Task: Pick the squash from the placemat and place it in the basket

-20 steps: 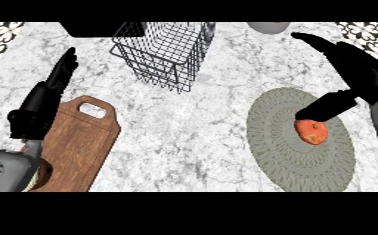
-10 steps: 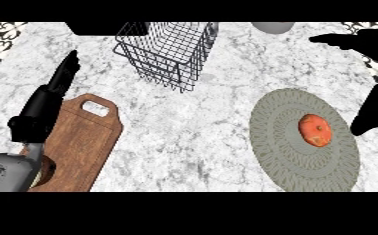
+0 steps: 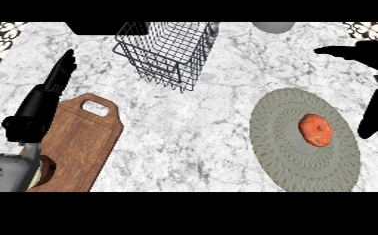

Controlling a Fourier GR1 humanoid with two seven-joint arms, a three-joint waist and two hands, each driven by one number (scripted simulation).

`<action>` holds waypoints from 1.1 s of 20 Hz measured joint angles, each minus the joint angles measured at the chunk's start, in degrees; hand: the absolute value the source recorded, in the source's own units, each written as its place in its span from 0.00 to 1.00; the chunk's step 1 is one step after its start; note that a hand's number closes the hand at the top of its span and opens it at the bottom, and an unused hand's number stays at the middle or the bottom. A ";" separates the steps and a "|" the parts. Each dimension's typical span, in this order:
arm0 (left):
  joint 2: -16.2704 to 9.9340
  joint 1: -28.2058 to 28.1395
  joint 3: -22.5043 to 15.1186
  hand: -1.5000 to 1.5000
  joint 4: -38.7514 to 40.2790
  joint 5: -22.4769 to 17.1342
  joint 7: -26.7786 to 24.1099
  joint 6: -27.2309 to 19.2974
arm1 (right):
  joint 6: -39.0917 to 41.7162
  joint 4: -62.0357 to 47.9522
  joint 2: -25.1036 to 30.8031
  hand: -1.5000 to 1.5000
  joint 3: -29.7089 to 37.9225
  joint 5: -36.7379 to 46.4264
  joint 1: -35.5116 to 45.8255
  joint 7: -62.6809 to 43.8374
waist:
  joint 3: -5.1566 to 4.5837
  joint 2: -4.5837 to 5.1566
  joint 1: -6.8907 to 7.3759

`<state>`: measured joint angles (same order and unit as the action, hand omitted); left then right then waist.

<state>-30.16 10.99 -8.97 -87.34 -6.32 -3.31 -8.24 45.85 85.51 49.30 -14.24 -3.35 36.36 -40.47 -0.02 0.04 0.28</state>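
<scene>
The orange squash (image 3: pixel 317 130) lies free on the round grey-green placemat (image 3: pixel 284 146) at the right of the counter. My right hand (image 3: pixel 368 121) shows at the view's right edge, open, with its fingers spread above and beside the squash and a clear gap between them and it. The black wire basket (image 3: pixel 166 49) stands at the back, left of the middle, tilted in the view. At the left, my left hand (image 3: pixel 46 96) rests open, fingers straight and pointing away, holding nothing.
A wooden cutting board (image 3: pixel 77 144) with a handle hole lies at the front left, beside my left forearm. A grey bowl (image 3: pixel 273 26) sits at the back right, and a dark object (image 3: pixel 92 28) at the back left. Bare marble lies between basket and placemat.
My right hand was down at the squash one second ago; it has pulled back to the right edge. The squash stays on the placemat. The left hand has not moved.
</scene>
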 measured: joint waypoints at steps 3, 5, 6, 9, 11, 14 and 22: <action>0.13 -0.35 1.03 0.50 -0.89 0.29 0.55 1.08 | 0.95 -1.17 -1.10 0.00 -0.50 4.38 -1.86 2.95 | 0.02 0.01 0.11; 0.89 -0.13 0.90 0.50 -1.27 0.99 1.33 1.10 | 1.26 -2.79 -2.25 0.00 -1.33 7.19 -2.55 4.47 | 0.04 0.04 0.16; 0.97 0.05 1.28 0.50 -1.63 1.04 1.88 1.44 | 1.53 -3.47 -3.02 0.00 -1.49 8.05 -2.54 4.65 | 0.04 0.04 0.16; 2.33 0.30 1.51 0.50 -1.00 2.28 1.58 1.56 | 1.65 -4.77 -5.77 0.00 -2.65 11.18 -2.78 4.41 | 0.03 0.03 0.12; 2.92 0.84 2.13 0.50 0.54 3.04 0.92 1.88 | 1.97 -5.12 -6.21 0.00 -2.85 13.34 -4.24 5.69 | 0.02 0.03 -0.03; 3.78 0.33 2.87 0.50 0.68 3.65 0.63 2.72 | 1.00 -4.62 -7.10 0.00 -3.14 17.68 -7.39 8.04 | 0.02 -0.01 -0.13; 5.31 -0.13 6.21 0.50 0.56 4.95 0.20 5.83 | -1.75 -7.54 -9.92 0.00 -1.09 27.57 -11.20 16.19 | 0.03 -0.02 -0.10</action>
<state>-24.85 10.86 -2.75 -86.79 -1.37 -3.12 -2.41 44.11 77.97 39.38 -15.32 24.22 25.16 -24.28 0.01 0.03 0.17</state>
